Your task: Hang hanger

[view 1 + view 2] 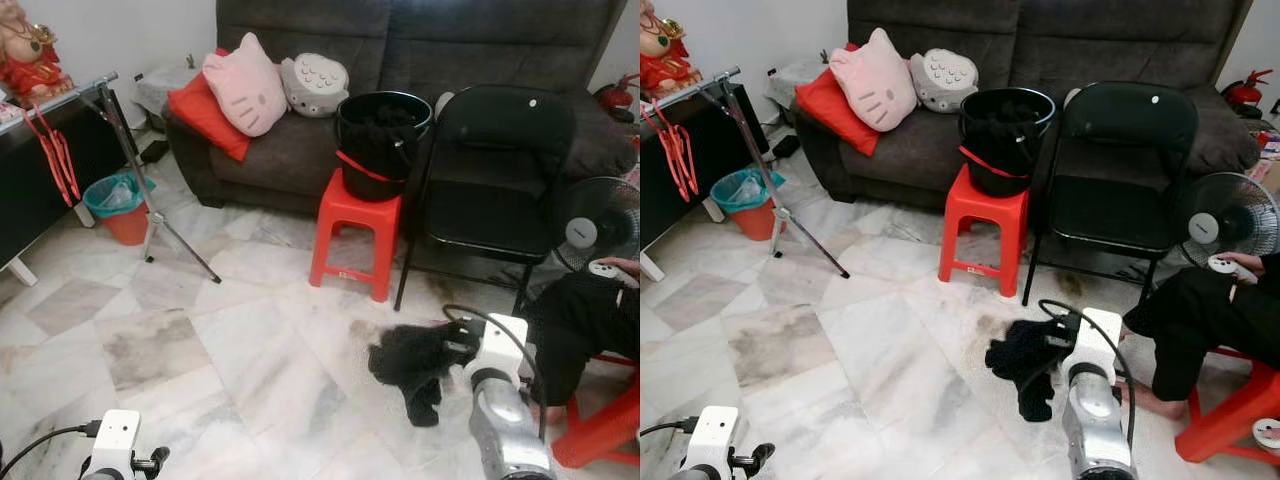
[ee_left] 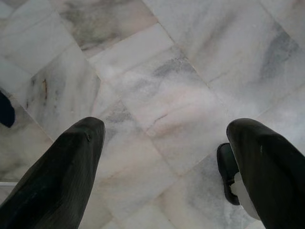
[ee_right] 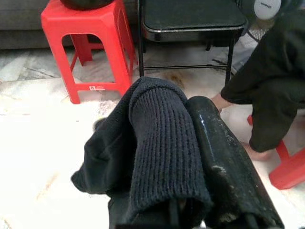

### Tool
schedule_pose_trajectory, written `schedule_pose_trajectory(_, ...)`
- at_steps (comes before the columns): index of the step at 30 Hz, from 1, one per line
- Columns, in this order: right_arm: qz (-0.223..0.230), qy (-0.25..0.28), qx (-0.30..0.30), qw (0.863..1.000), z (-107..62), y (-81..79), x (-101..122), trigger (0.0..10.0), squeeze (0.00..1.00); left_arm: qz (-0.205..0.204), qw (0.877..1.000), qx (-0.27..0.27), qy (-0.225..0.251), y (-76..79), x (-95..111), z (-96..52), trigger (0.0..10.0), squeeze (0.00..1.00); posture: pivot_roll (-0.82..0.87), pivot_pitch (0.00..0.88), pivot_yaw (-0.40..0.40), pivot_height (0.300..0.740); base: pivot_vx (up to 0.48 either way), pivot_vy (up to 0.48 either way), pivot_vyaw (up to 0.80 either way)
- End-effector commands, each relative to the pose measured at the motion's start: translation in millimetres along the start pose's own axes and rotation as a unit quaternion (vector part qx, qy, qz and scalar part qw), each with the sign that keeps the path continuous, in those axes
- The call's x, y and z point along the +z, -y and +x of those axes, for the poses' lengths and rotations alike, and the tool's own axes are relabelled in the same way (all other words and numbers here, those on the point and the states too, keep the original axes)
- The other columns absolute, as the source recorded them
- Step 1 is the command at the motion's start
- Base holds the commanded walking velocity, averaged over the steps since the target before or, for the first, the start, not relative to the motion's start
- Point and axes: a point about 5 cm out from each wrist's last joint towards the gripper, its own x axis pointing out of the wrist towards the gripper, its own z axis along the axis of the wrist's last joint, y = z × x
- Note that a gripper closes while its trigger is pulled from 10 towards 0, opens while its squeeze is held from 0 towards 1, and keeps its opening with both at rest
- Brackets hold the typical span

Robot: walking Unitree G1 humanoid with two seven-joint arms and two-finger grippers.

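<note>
Clamped in the right gripper (image 3: 190, 157) hangs a black knitted garment (image 1: 415, 362), while red hangers (image 1: 50, 150) wait on the rack (image 1: 120, 130); nothing hung yet.

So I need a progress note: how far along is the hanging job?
Early stage. Red hangers already hang on the rack rail. In hand: the right gripper is shut on a black knitted garment. Left: carrying it to the rack; the left gripper is open over the floor.
</note>
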Motion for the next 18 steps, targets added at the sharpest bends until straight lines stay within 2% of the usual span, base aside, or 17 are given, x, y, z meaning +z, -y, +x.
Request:
schedule_pose_trajectory(1,0.010,0.019,-0.006,1.000,1.1,1.1,4.5,10.0,0.00,-0.013,1.000,0.006,0.004,-0.2,-1.8,-0.8,10.0,0.00,-0.04,0.000,0.013,0.740,0.000,0.000,0.00)
schedule_pose_trajectory(5,0.029,0.042,-0.021,0.999,-1.2,4.6,3.3,10.0,0.00,-0.021,1.000,0.008,0.015,-0.5,-1.9,-1.6,10.0,0.00,-0.03,0.000,0.015,0.740,0.000,0.000,0.00)
schedule_pose_trajectory(11,0.024,0.055,-0.029,0.998,-1.1,5.9,4.1,10.0,0.00,-0.025,0.999,0.014,0.015,-2.0,-3.4,-2.4,10.0,0.00,-0.03,0.000,0.012,0.740,0.000,0.000,0.00)
schedule_pose_trajectory(18,0.027,0.066,-0.029,0.997,-3.3,1.8,2.0,10.0,0.00,-0.012,1.000,0.006,0.004,-4.4,-6.0,-3.5,10.0,0.00,-0.03,0.000,0.028,0.740,0.000,0.000,0.75)
